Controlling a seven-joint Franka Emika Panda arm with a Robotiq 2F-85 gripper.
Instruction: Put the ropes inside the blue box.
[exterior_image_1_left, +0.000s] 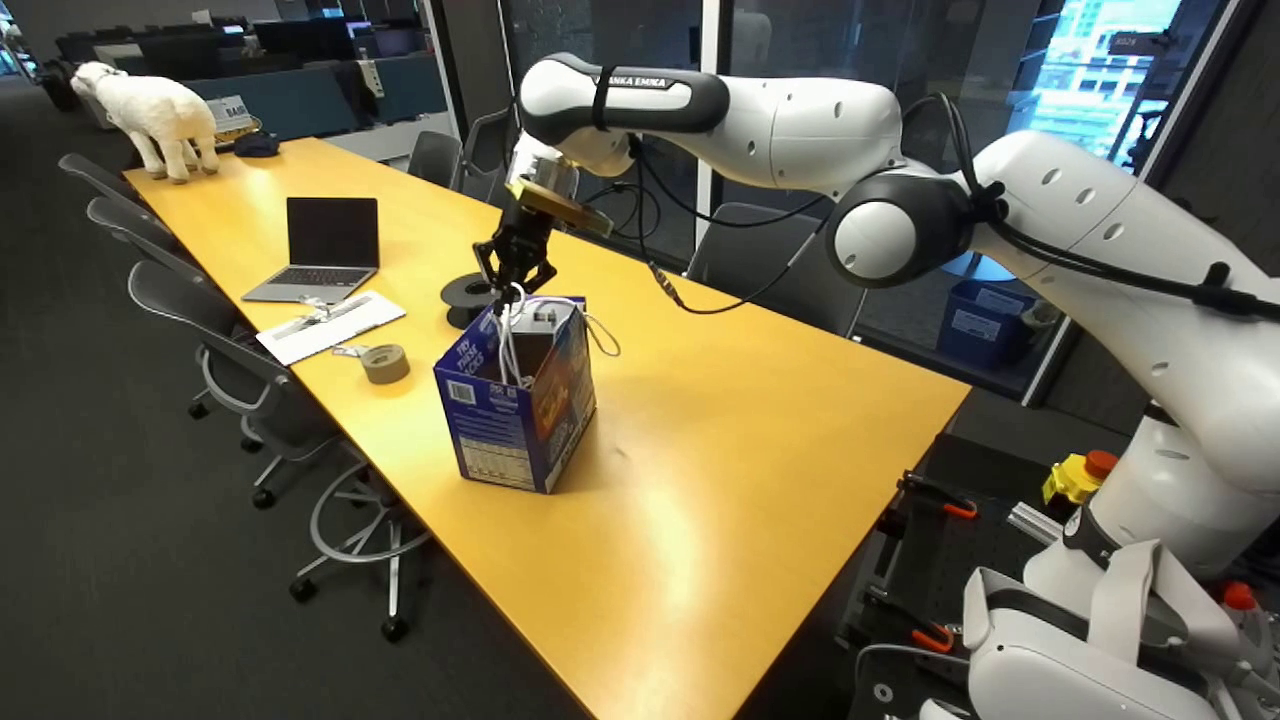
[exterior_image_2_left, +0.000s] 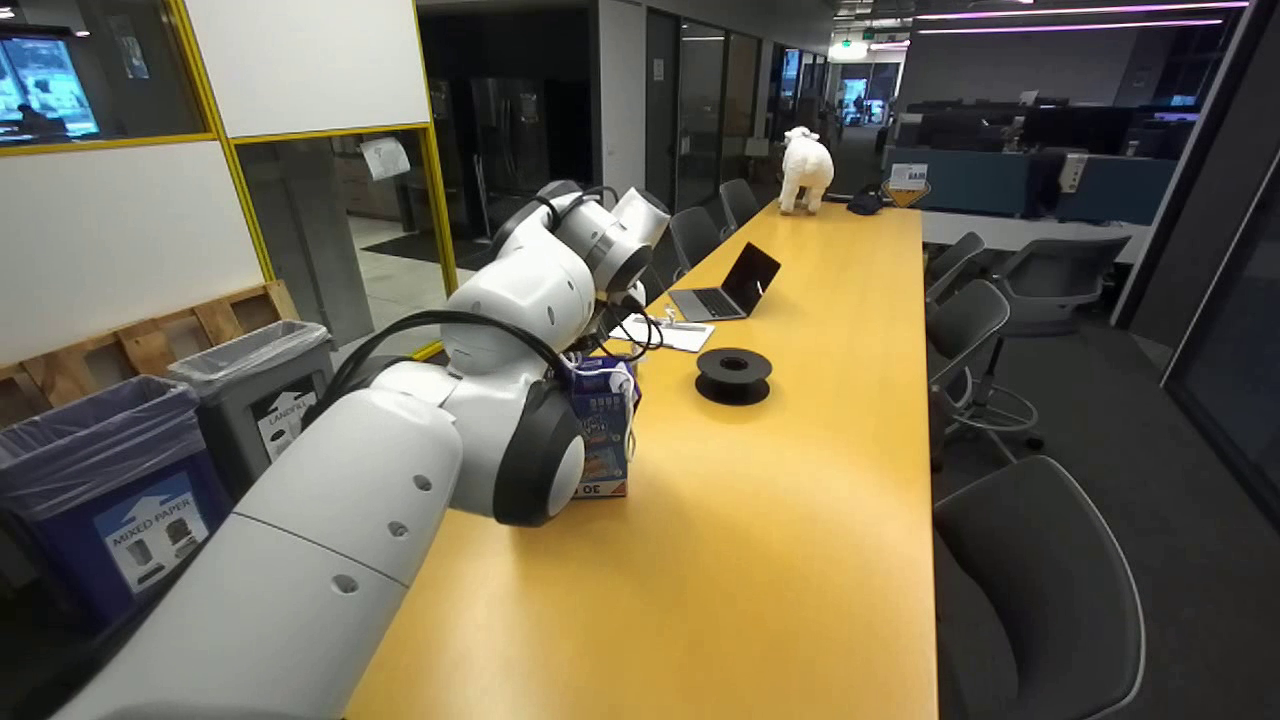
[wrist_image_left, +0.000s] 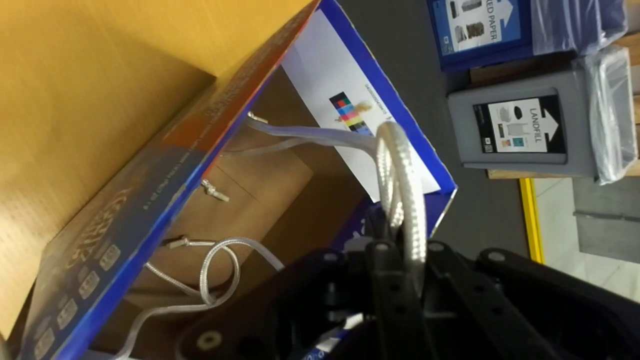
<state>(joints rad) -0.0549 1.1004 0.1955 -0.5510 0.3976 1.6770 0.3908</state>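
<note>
Only in wrist view: rope tips (wrist_image_left: 215, 190)

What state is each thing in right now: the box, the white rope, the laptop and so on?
Gripper: shut on the white rope.
White rope: gripped, hanging into the blue box.
Looped rope inside: slack; whether it belongs to the white rope, I cannot tell.
Blue box: upright, top open.
Laptop: open, screen dark.
Clipboard: lying flat.
Black spool: lying flat.
Landfill bin: bag-lined.
</note>
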